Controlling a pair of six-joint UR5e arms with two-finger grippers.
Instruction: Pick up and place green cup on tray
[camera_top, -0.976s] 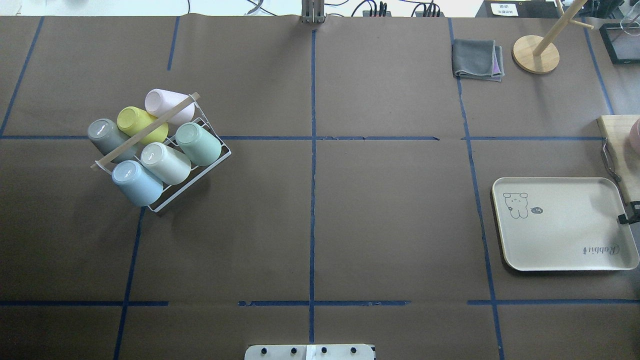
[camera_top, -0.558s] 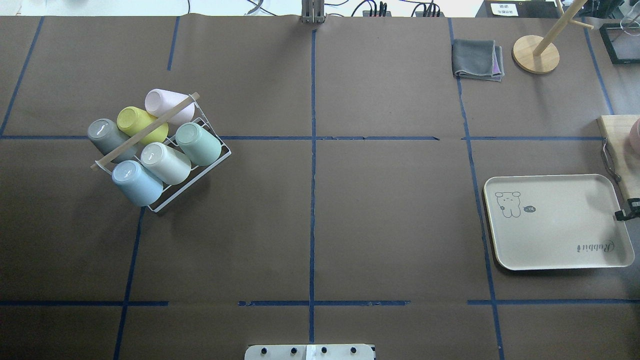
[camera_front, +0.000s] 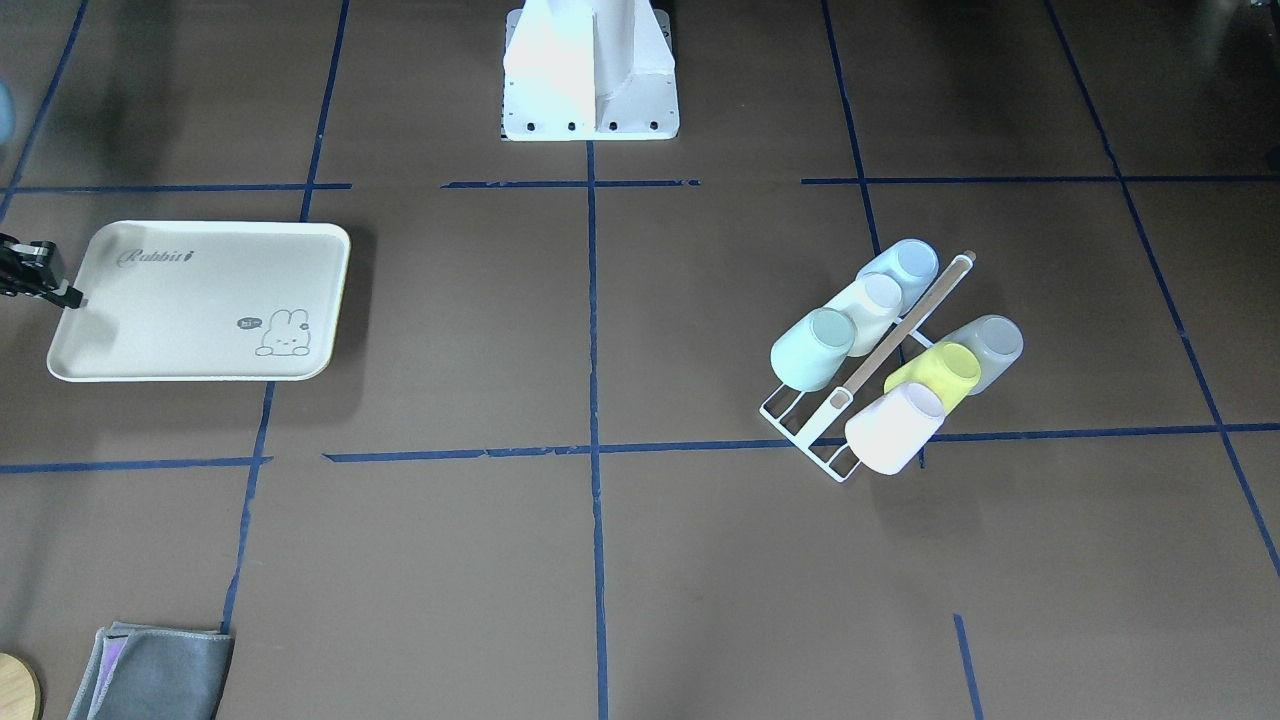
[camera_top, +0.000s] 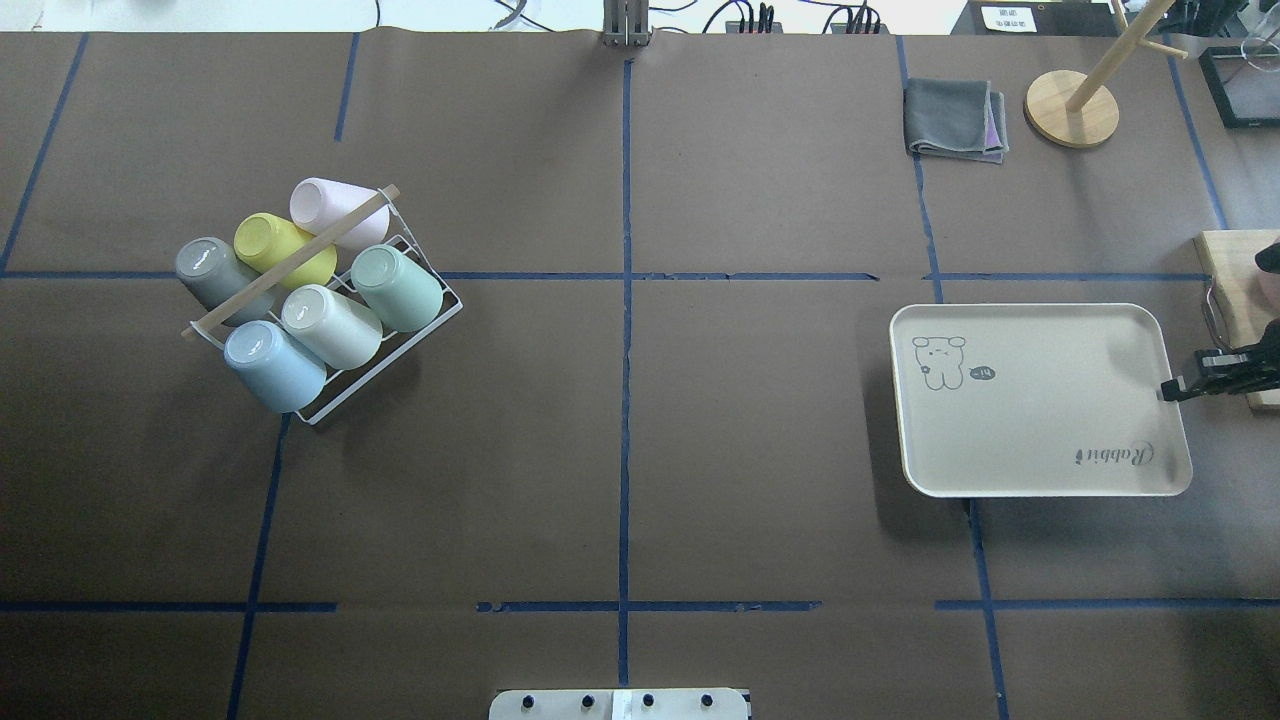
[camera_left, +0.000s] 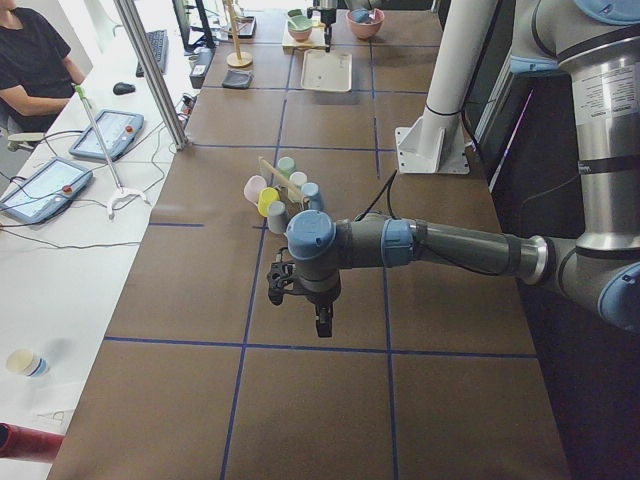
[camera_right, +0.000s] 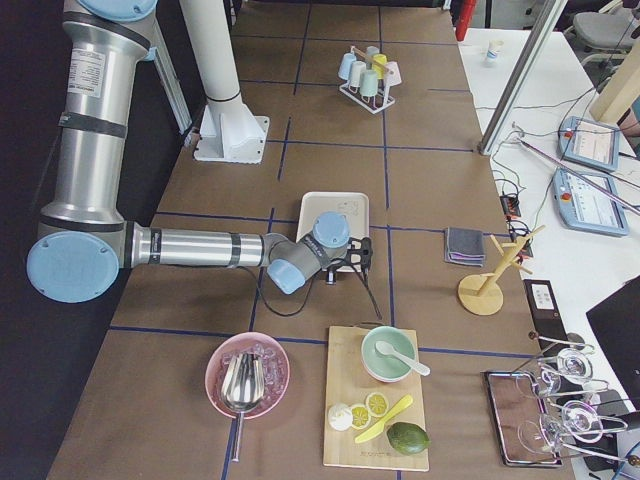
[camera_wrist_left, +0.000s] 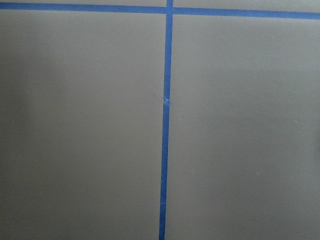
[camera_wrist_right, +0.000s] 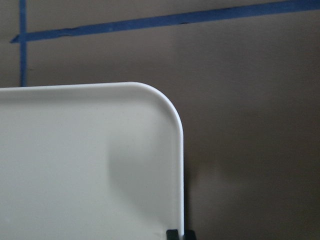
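While right gripper (camera_top: 1172, 389) pinches tray (camera_top: 1040, 400) rim | green cup (camera_top: 397, 288) sits in rack (camera_top: 400, 354) | risk: thin hold slips, tray drops | left gripper (camera_left: 320, 318): cannot tell

On the left half of the table (camera_top: 700, 450) stands a rack (camera_top: 432, 322) bearing six cups (camera_top: 330, 325) in two rows of three, one on each side of its handle bar (camera_top: 290, 262). The corner cup (camera_top: 397, 288) is the one nearest the tray (camera_top: 1040, 420). The tray lies well apart on the right half, a cutting board (camera_top: 1235, 270) just beside its right edge. Behind it, near the far edge, a cloth (camera_top: 955, 120) lies left of a stand (camera_top: 1071, 108).
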